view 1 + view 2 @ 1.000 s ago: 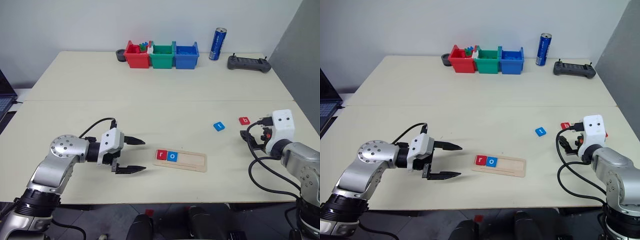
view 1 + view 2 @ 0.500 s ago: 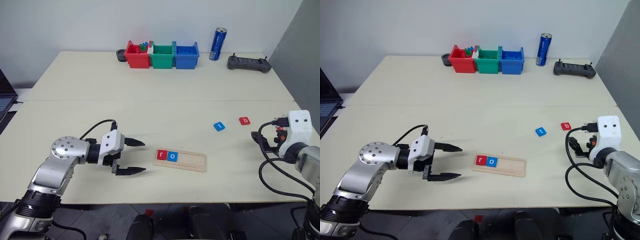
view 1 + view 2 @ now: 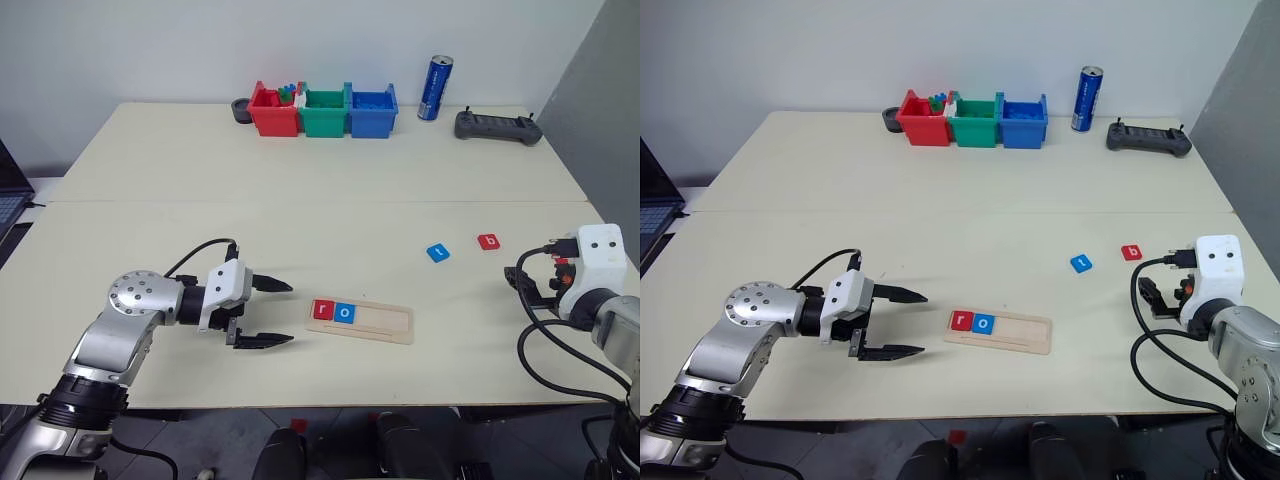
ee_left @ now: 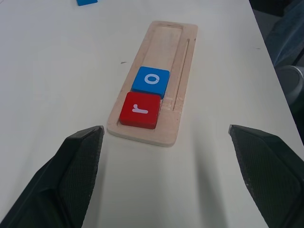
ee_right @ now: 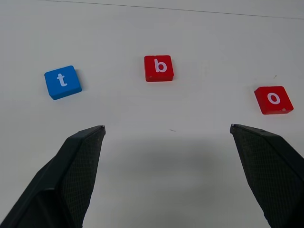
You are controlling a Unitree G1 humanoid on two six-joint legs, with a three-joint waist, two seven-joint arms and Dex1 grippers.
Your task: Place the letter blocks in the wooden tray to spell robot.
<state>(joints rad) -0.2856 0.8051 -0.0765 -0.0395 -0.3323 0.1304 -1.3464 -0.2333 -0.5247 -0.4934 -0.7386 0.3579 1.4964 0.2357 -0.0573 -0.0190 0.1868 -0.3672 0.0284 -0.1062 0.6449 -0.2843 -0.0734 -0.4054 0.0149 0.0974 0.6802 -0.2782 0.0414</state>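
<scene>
The wooden tray (image 3: 385,323) lies near the table's front edge. A red "r" block (image 3: 321,310) and a blue "o" block (image 3: 344,313) sit side by side at its left end. Just left of the tray, my left gripper (image 3: 290,314) stands open, pointing at it, with nothing between its fingers. A blue "t" block (image 3: 438,252) and a red "b" block (image 3: 488,242) lie loose on the table to the right. My right gripper (image 5: 166,128) is open and empty a little short of them, and a red "o" block (image 5: 273,99) lies nearby.
Red (image 3: 272,110), green (image 3: 325,112) and blue (image 3: 372,110) bins stand in a row at the back. Beside them are a dark round holder (image 3: 241,109) and a blue can (image 3: 435,88). A black controller (image 3: 497,126) lies at the back right.
My right arm has drawn back from the red "b" block toward the table's right front. The left gripper and all the blocks stay where they were.
</scene>
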